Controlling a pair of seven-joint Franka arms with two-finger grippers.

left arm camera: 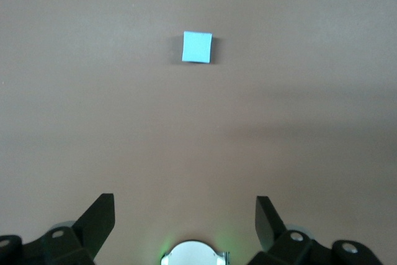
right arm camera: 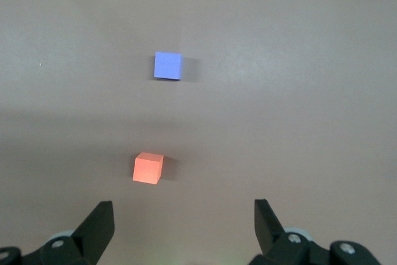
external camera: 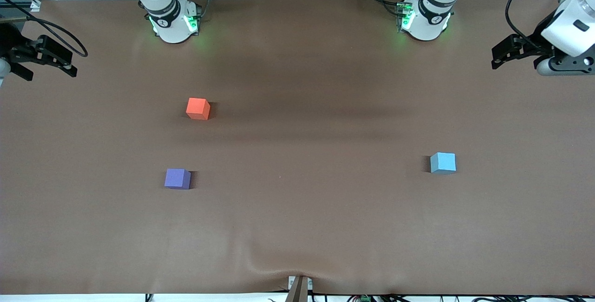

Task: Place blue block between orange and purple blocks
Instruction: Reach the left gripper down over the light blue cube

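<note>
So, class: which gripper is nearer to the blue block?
Left. The left gripper hangs open over the left arm's end of the table, where the blue block sits. The right gripper, also open, waits over the right arm's end.

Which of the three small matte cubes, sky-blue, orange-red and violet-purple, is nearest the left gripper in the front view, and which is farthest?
Measured from the open left gripper, raised at the left arm's end of the table:
1. Small matte sky-blue cube, at that same end, nearest.
2. Small matte orange-red cube, toward the right arm's end.
3. Small matte violet-purple cube, also at that end, nearer the front camera, farthest.
</note>
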